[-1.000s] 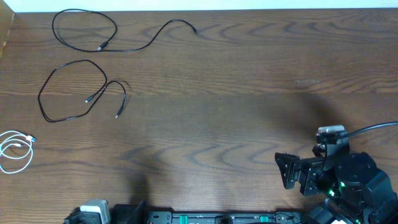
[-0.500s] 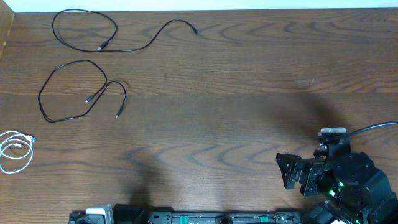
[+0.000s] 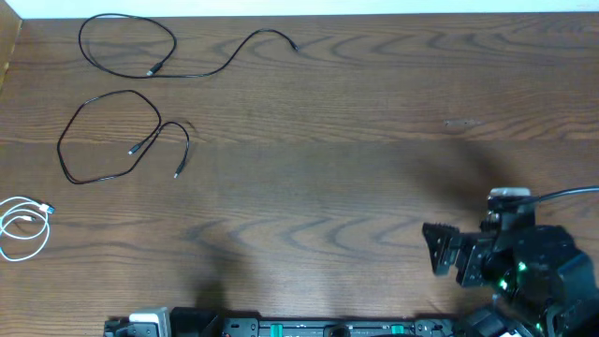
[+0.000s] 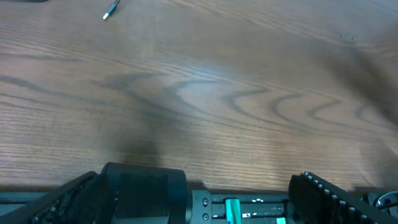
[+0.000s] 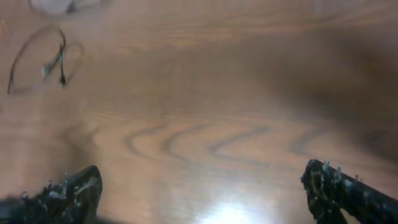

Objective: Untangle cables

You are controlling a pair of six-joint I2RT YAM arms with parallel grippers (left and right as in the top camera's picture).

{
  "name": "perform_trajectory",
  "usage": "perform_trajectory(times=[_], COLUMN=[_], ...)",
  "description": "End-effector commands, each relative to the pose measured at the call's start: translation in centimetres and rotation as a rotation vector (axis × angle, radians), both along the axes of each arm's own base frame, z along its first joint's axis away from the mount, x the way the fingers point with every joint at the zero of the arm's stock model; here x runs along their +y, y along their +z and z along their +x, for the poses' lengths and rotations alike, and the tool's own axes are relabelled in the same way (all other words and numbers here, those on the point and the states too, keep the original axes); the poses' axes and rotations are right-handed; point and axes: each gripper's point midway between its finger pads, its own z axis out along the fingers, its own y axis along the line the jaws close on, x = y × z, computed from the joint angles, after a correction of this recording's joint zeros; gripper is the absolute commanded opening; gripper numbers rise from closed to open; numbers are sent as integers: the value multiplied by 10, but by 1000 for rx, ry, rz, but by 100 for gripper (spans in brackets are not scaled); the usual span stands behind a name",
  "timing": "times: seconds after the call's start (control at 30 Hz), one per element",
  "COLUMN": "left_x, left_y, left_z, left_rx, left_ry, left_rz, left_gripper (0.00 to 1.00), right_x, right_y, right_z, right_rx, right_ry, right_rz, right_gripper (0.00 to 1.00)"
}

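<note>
Black far cable (image 3: 175, 42), black nearer cable (image 3: 60, 148) and white cable (image 3: 26, 221) lie apart on the desk (image 3: 356, 168), well beyond both wide-spread, empty jaws; untangling seems finished.

Prob. robot lab: wood-grain table (image 3: 356, 187), arm (image 3: 538, 271) mtd at edge, hw rail (image 3: 328, 329) along front.

Black cable (image 3: 175, 41) looped; second black cable (image 3: 125, 91) below; white cable (image 3: 41, 240) coiled
</note>
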Motion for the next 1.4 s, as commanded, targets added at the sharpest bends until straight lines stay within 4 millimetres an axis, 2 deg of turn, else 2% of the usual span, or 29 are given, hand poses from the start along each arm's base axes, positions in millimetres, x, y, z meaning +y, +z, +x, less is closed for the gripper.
perform_trajectory(times=[0.0, 0.2, 0.3, 0.6, 0.8, 1.1, 1.37], left_x=[1, 1, 1, 1, 1, 1, 1], left_y=[-1, -1, -1, -1, -1, -1, -1], left_z=[-1, -1, -1, -1, -1, -1, -1], left_rx=[2, 1, 2, 2, 2, 2, 2], left_ry=[3, 3, 3, 3, 3, 3, 3], left_rz=[3, 3, 3, 3, 3, 3, 3], left_gripper=[98, 98, 98, 98, 98, 98, 98], right_x=[7, 11, 6, -19, -25, -33, -48], right_y=[-5, -20, -32, -49, -50, -53, -67], right_z=[6, 24, 31, 48, 60, 75, 81], right_rx=[-105, -331, -414, -618, -755, -881, -863], right_ry=[132, 225, 198, 59, 25, -32, -115], right_rz=[-6, 27, 24, -47, -59, -77, -111], right_gripper=[99, 99, 99, 99, 99, 99, 99])
